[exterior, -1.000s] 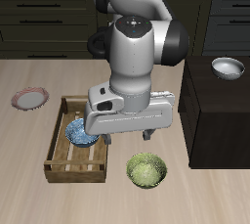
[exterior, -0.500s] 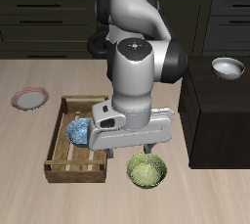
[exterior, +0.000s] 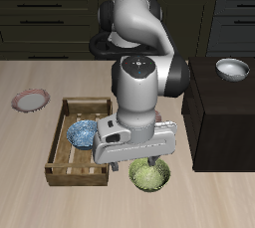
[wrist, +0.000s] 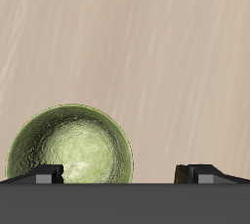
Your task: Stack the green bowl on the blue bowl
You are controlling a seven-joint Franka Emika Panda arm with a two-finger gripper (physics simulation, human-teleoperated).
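Observation:
The green bowl (exterior: 149,176) sits upright on the table near its front edge; in the wrist view (wrist: 70,148) its mottled yellow-green inside faces up. The blue bowl (exterior: 80,134) with white speckles lies inside a wooden crate (exterior: 70,164) beside it. My gripper (exterior: 151,160) hangs just above the green bowl, and the arm hides the bowl's far edge. In the wrist view the gripper (wrist: 122,174) is open and empty. One fingertip (wrist: 44,174) is over the bowl, the other stands over the crate's edge, and the bowl's rim lies between them.
A pink-rimmed plate (exterior: 30,100) lies on the table beyond the crate. A plain white-grey bowl (exterior: 232,69) stands on a dark raised cabinet (exterior: 217,113) close to the green bowl. The crate's wall stands close beside the green bowl.
My arm has moved from above the crate's edge toward the table's front edge and come down over the green bowl. The bowls have not moved.

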